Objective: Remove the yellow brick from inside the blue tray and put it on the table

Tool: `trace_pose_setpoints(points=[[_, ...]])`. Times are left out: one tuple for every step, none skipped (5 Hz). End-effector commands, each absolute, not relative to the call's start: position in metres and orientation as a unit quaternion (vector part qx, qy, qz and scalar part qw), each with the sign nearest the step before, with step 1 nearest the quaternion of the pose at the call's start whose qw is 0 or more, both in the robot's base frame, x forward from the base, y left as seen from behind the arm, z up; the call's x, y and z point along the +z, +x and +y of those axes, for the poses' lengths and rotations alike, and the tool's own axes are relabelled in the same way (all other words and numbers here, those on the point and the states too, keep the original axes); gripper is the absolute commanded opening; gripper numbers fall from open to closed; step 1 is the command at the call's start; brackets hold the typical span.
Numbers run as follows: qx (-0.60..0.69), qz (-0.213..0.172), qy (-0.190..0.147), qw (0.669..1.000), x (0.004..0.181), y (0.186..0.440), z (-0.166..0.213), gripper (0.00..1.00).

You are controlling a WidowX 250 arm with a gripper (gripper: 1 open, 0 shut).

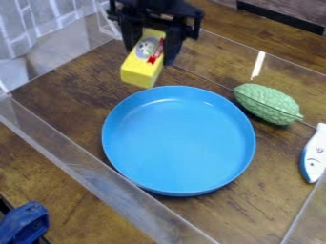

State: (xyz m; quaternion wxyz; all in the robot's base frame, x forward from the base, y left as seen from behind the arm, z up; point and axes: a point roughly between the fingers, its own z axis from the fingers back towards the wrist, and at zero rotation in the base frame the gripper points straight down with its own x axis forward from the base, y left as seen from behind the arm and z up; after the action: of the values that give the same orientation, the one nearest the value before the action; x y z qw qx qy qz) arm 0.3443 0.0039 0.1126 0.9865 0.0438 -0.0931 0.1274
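Yellow brick (143,61) is what we look for first, and we see it up near the top of the picture, held in the gripper (152,40). Now we go from left to right. Down in the bottom left corner we see a bumpy blue thing (23,223) (we can't tell what it is). Next to it, a clear wall (79,150) runs slanting along the edge of the table (76,84). The table is dark brown, with lines like wood. Then we come to our brick, tilted a bit, with some red and white on it. It is outside the round part of the blue tray (178,141), just past the top left of the rim as we see it. The black jaws are closed on the brick, one on each side, and the arm comes down from the top. The tray is big, round and bright blue, and it lies flat. To the right of it we see a bumpy green thing (268,103), a bit like a fat leaf. Last, by the right edge, we see a white and blue fish shape (312,154) (it looks like a toy to us).
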Motion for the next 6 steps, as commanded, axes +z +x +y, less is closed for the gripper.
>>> trace_pose_setpoints(points=[[0.133, -0.124, 0.055, 0.982, 0.112, 0.343, 0.009, 0.0], [0.138, -0.131, 0.064, 0.98, 0.107, 0.343, 0.018, 0.0], [0.157, -0.132, 0.073, 0.976, 0.114, 0.343, 0.026, 0.0], [0.177, -0.135, 0.083, 0.971, 0.123, 0.343, 0.036, 0.0], [0.166, -0.139, 0.088, 0.972, 0.121, 0.339, 0.036, 0.0], [0.154, -0.145, 0.093, 0.973, 0.119, 0.335, 0.033, 0.0]])
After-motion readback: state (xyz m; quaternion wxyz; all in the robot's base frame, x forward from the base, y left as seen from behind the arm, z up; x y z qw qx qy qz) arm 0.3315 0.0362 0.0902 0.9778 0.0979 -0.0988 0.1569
